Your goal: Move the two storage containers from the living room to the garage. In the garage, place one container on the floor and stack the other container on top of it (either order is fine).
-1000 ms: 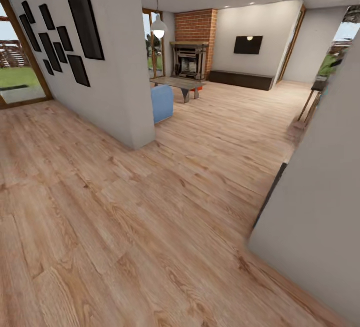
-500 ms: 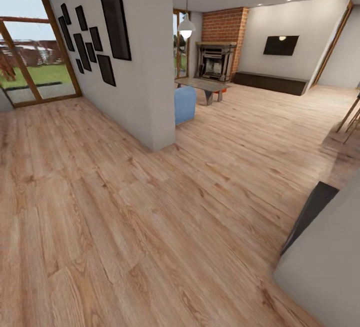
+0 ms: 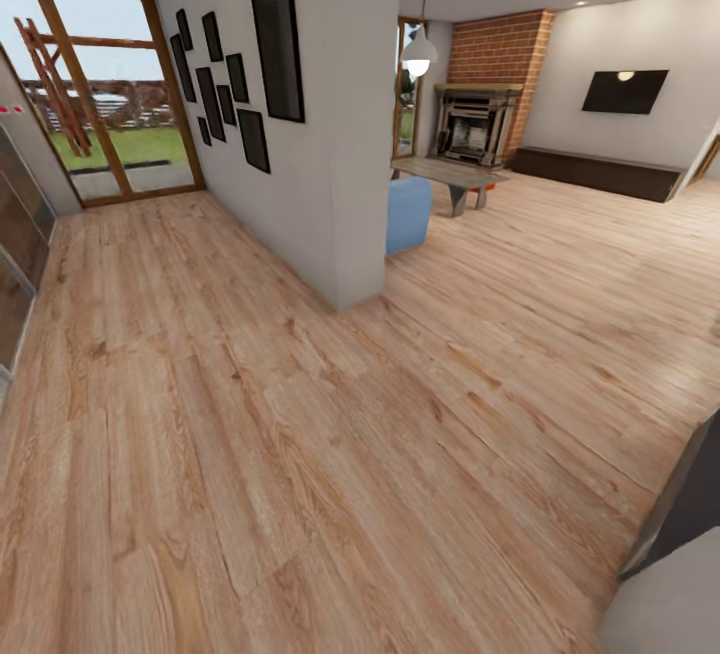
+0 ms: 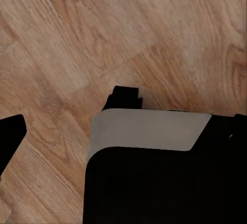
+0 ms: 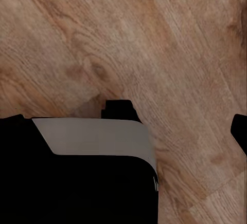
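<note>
Past the white partition wall (image 3: 330,134) lies the living room, with its red brick fireplace (image 3: 485,84), a blue sofa end (image 3: 408,216) and a low table (image 3: 445,174). A small orange-red patch (image 3: 487,199) shows under that table's far end; it is too small to tell whether it is a storage container. My left gripper (image 4: 126,124) hangs over the wood planks with its dark fingertips (image 4: 11,129) far apart and nothing held. My right gripper (image 5: 126,126) hangs the same way, open and empty.
Light wood planks (image 3: 300,434) stretch ahead. Wood-framed glass doors (image 3: 110,94) stand at the far left, a glass-fronted unit (image 3: 15,234) at the left edge. A long dark low cabinet (image 3: 600,174) runs under a wall TV. A grey wall corner (image 3: 670,594) is close at the lower right.
The whole head view has swung: the partition, fireplace and table have slid rightward in the picture, and the glass doors at the left have come into fuller view. Nothing in the room itself moved.
</note>
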You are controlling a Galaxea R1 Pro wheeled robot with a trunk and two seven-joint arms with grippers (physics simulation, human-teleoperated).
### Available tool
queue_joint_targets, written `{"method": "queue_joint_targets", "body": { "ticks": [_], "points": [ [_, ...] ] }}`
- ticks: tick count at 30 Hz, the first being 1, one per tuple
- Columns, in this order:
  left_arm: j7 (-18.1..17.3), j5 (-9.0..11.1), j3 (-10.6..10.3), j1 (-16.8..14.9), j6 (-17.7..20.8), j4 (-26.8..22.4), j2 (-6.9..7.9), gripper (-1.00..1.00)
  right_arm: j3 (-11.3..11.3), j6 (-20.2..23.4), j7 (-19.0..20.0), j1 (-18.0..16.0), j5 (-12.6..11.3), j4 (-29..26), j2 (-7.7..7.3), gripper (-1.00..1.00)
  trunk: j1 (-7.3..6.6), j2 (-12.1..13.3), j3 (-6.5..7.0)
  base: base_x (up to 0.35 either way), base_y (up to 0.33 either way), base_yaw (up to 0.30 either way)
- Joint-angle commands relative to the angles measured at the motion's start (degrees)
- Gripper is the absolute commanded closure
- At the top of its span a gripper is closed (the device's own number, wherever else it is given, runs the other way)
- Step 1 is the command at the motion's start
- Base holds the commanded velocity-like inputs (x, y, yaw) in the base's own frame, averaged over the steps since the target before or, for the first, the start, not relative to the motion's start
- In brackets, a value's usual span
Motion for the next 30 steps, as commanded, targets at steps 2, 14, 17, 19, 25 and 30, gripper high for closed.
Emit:
{"method": "queue_joint_targets", "body": {
  "ticks": [2, 14, 17, 19, 25, 30],
  "points": [
    [0.2, 0.4, 0.0, 0.0, 0.2, 0.0, -0.05, -1.00, 0.5, -0.3, 0.0, 0.0, -0.6, 0.2, 0.04, -1.00, 0.03, 0.0, -0.05, 0.322, 0.000, 0.016],
    [0.2, 0.4, 0.0, 0.0, 0.2, 0.0, -0.08, -1.00, 0.5, -0.3, 0.0, -0.1, -0.6, 0.2, -0.03, -1.00, 0.03, 0.0, -0.05, 0.322, 0.000, 0.002],
    [0.2, 0.4, 0.0, 0.0, 0.2, 0.0, -0.08, -1.00, 0.5, -0.4, 0.0, 0.0, -0.6, 0.2, -0.04, -1.00, 0.03, 0.0, -0.05, 0.322, 0.000, 0.000],
    [0.2, 0.4, 0.0, 0.0, 0.2, 0.0, -0.08, -1.00, 0.5, -0.4, 0.0, -0.1, -0.6, 0.2, -0.05, -1.00, 0.03, 0.0, -0.05, 0.322, 0.000, 0.000],
    [0.2, 0.4, 0.0, 0.0, 0.2, 0.0, -0.08, -1.00, 0.5, -0.5, 0.0, 0.0, -0.6, 0.2, -0.05, -1.00, 0.03, 0.0, -0.05, 0.322, 0.000, 0.000],
    [0.2, 0.4, 0.0, 0.0, 0.2, 0.0, -0.08, -1.00, 0.5, -0.6, 0.0, 0.0, -0.6, 0.2, 0.00, -1.00, 0.03, 0.0, -0.05, 0.322, 0.000, -0.071]
  ]
}}
